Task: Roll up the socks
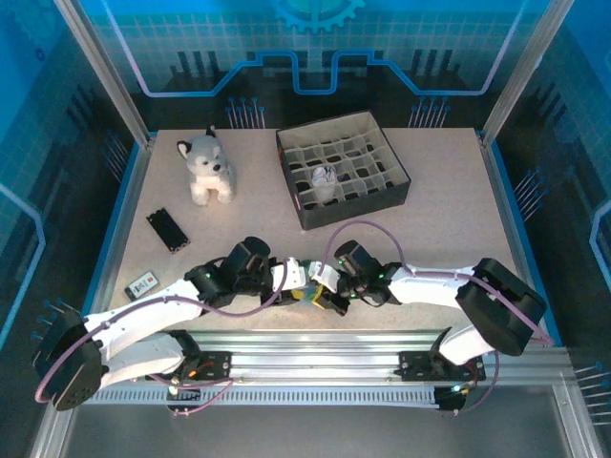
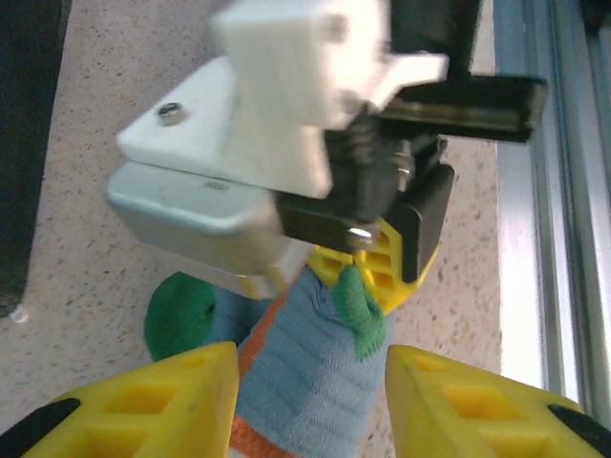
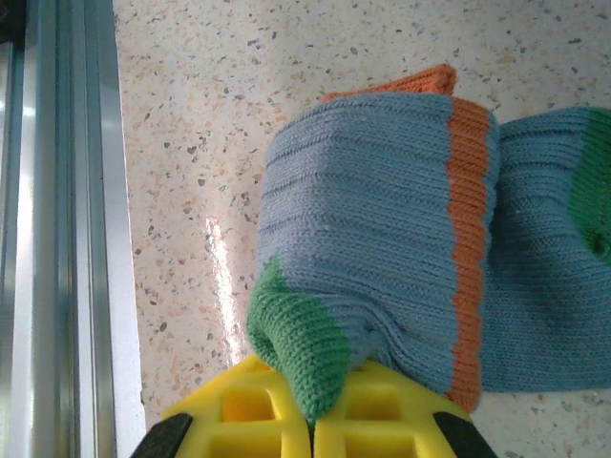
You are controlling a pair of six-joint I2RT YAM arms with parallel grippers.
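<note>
- White left arm (image 1: 143,322) and right arm (image 1: 434,281) reach inward, elbows low, wrists meeting near the speckled table's (image 1: 449,191) front edge;
- grey-blue knit sock (image 3: 382,239), orange-cuffed, lies folded between them;
- right gripper (image 3: 312,391) pinches its green end, probably anchoring the roll; left gripper (image 2: 310,367) hovers above it, fingers parted.

The white jointed left arm (image 1: 143,320) and white jointed right arm (image 1: 439,284) both bend inward, wrists low, meeting over the grey-blue knitted sock with green toe and orange band (image 3: 382,239). The yellow-fingered right gripper (image 3: 310,425) is clamped tight on the sock's green end. Facing it, the yellow-fingered left gripper (image 2: 310,401) hovers above the sock, fingers parted.
</note>
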